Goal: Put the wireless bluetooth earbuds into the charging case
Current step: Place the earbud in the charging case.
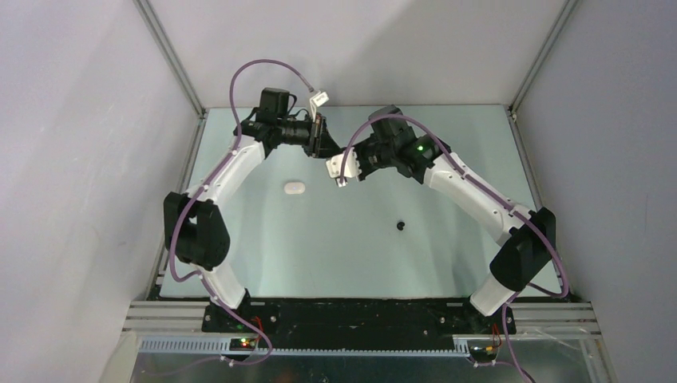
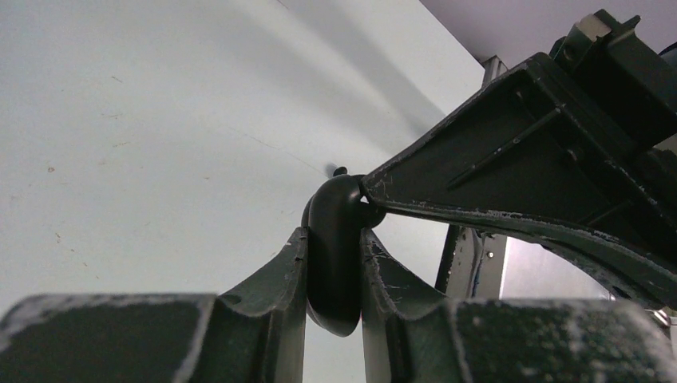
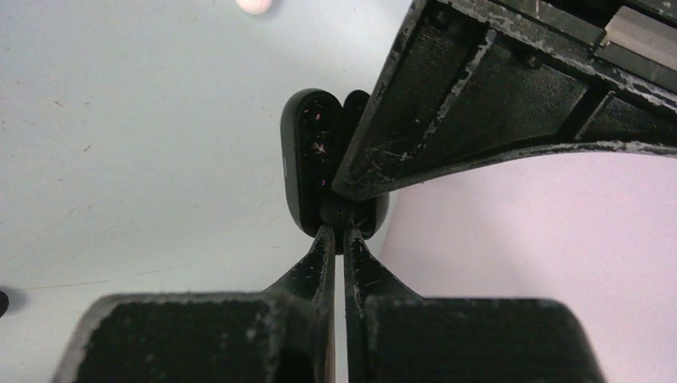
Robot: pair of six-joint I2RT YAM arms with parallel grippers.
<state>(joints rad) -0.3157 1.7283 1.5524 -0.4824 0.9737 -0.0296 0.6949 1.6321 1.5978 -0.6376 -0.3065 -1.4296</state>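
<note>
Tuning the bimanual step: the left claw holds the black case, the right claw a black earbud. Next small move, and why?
Probably: right claw works its black earbud into the black case while the left claw holds steady. Clamped in the left claw, the case looks only partly open, with the right claw holding a black earbud at it. Another black earbud lies apart on the table, so only the held one can go in now.

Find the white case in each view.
Top external: white case lies on the table, left of centre.
Left wrist: not in it.
Right wrist: a sliver at the top edge, left of centre.
Shared landmark: the black case, held by left gripper, in both wrist views.
</note>
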